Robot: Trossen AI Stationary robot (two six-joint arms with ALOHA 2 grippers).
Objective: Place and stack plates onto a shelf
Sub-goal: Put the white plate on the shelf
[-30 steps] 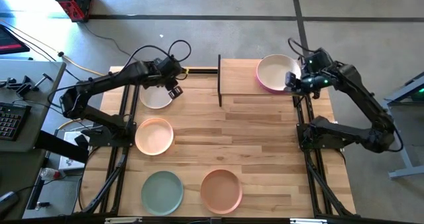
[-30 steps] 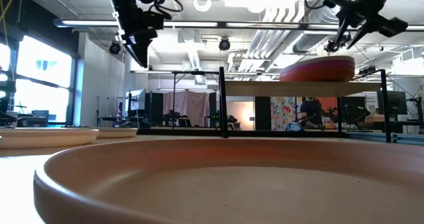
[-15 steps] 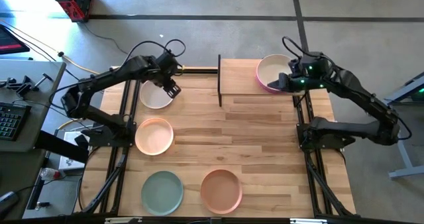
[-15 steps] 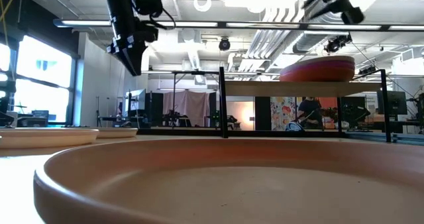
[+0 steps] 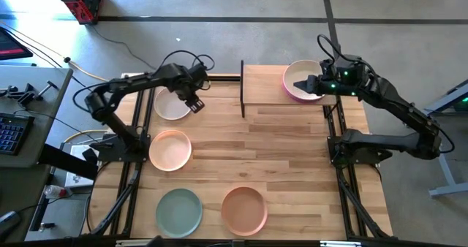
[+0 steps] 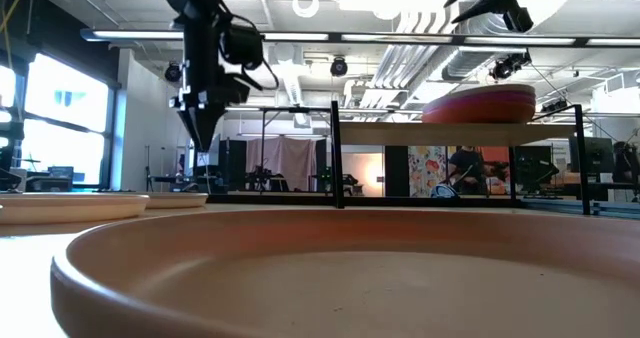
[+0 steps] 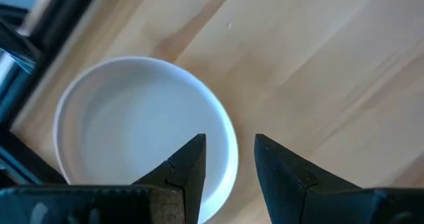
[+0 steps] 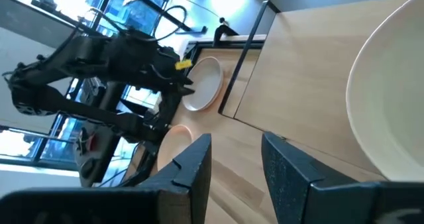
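Wooden tabletop (image 5: 292, 152), no legible writing, off-white plate (image 7: 139, 128)

The tabletop (image 5: 292, 159) is pale planked wood with a smooth, low-sheen finish and visible grain. The shelf (image 5: 263, 82) is the same light wood, its uprights (image 5: 242, 90) thin black metal. All the plates look matt and smooth: the off-white plate (image 7: 132, 138), the peach one (image 5: 170, 149), the sage green one (image 5: 179, 211), the salmon one (image 5: 244, 209) and the cream plate (image 5: 301, 77) on the stack. The left gripper (image 7: 228, 168) has dull black jaws.
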